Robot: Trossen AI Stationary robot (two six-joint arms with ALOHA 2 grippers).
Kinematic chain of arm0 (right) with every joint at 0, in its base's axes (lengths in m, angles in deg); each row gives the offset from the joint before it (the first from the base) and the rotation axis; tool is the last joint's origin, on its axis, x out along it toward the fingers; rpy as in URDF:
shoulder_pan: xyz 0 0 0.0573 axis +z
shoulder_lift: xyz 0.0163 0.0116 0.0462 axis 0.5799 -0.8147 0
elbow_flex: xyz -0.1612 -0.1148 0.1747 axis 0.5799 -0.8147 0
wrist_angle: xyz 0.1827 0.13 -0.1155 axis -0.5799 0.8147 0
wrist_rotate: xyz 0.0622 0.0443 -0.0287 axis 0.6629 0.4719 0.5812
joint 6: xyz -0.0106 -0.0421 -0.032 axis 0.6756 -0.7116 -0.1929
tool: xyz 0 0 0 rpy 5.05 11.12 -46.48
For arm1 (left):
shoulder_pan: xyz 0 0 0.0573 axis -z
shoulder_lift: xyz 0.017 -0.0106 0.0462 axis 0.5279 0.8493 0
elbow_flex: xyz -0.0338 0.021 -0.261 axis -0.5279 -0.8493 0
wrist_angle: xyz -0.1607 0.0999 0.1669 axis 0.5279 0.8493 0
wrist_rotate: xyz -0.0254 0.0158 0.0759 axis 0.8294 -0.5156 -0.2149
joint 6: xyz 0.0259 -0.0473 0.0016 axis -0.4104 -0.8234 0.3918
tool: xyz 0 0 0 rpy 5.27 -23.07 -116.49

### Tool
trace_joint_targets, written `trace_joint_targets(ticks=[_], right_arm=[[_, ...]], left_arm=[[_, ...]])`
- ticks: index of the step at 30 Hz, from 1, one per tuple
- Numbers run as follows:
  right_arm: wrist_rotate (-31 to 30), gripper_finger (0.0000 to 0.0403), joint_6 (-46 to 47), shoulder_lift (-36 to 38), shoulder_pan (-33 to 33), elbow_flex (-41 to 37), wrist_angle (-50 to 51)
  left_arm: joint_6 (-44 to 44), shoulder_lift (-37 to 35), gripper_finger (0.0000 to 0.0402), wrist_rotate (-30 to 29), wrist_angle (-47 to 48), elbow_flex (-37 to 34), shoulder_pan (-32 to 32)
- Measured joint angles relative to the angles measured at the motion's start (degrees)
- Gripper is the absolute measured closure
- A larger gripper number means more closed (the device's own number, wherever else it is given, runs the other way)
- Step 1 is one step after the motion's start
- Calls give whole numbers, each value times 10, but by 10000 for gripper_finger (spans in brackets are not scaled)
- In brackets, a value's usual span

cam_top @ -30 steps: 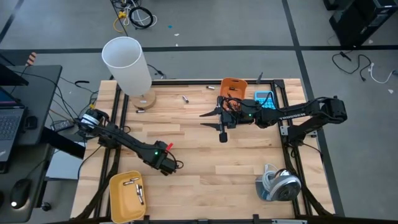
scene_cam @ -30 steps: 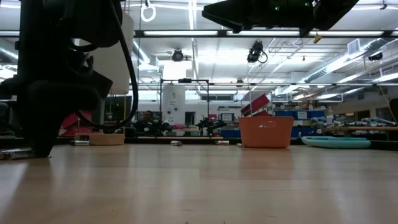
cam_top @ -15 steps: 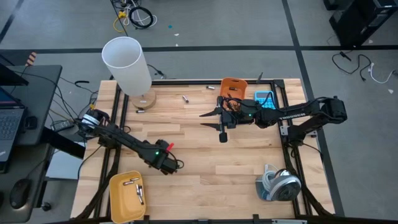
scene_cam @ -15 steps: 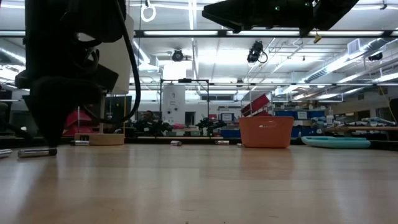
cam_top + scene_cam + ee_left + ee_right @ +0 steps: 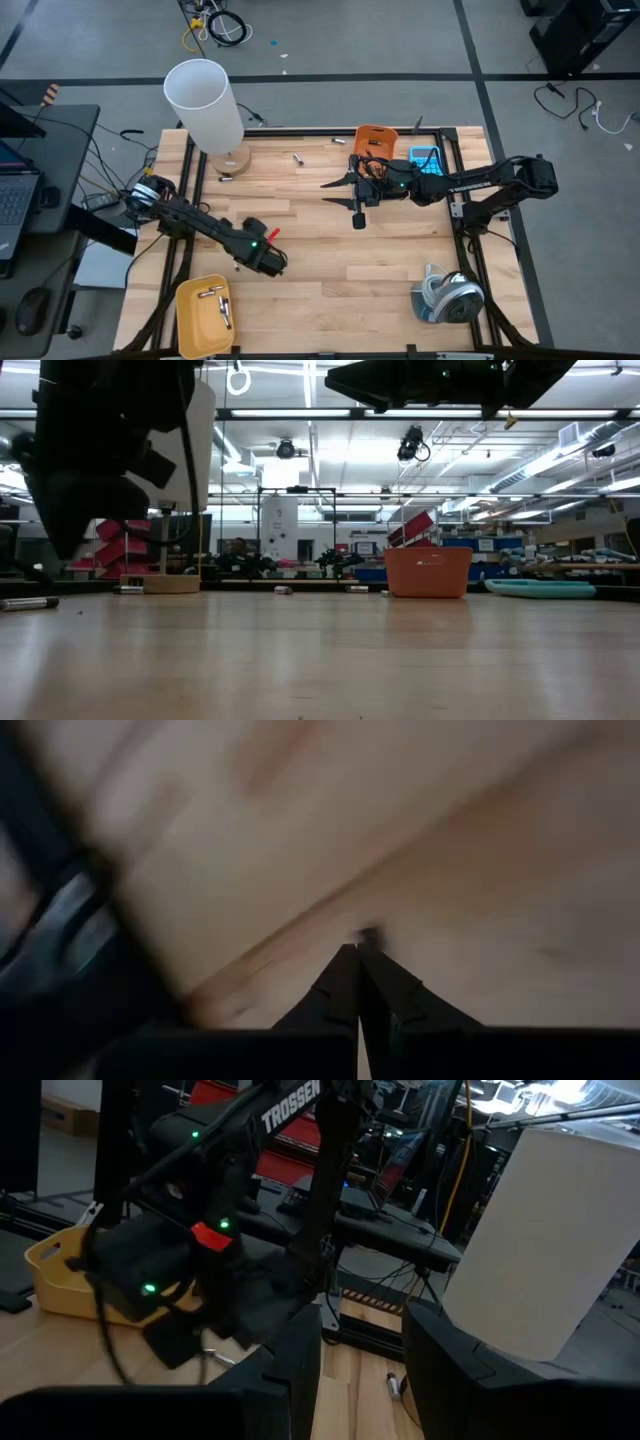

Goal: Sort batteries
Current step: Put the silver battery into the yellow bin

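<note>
Batteries [image 5: 297, 157] lie scattered along the far edge of the table [image 5: 330, 280] in the high view: one near the lamp base, one farther right, one beside the orange bin [image 5: 376, 139]. At least four more already lie in the yellow tray [image 5: 186, 308] at the near left corner; what the orange bin holds cannot be seen. The left gripper [image 5: 268, 262] hangs just beyond that tray, so the left arm is the nearer one to it. The right gripper [image 5: 359, 212] hangs mid-table, pointing left across the table, and is the nearer one to the loose cells behind it.

Low view: a battery [image 5: 28, 603] lies flat at the far left, long axis across the picture, below the raised left arm and apart from it. Two more cells lie far back, left of the orange bin.

Left wrist view: the fingers [image 5: 340, 992] are pressed together over bare wood, a small dark speck at their tips that I cannot identify.

Right wrist view: the fingers [image 5: 300, 1370] stand spread, with nothing between them; a cell [image 5: 392, 1385] lies between them, farther off.
</note>
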Motion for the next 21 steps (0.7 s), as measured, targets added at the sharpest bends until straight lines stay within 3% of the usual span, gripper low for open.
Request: trace_joint_targets(ticks=[4,15,21], right_arm=[[0,275,0,0,0,0,0],[0,275,2,0,-1,0,0],[0,275,2,0,-1,0,1]], left_arm=[[-55,0,389,19,44,0,-1],[-55,0,329,17,-50,-29,-6],[-61,0,298,29,-38,-49,-6]])
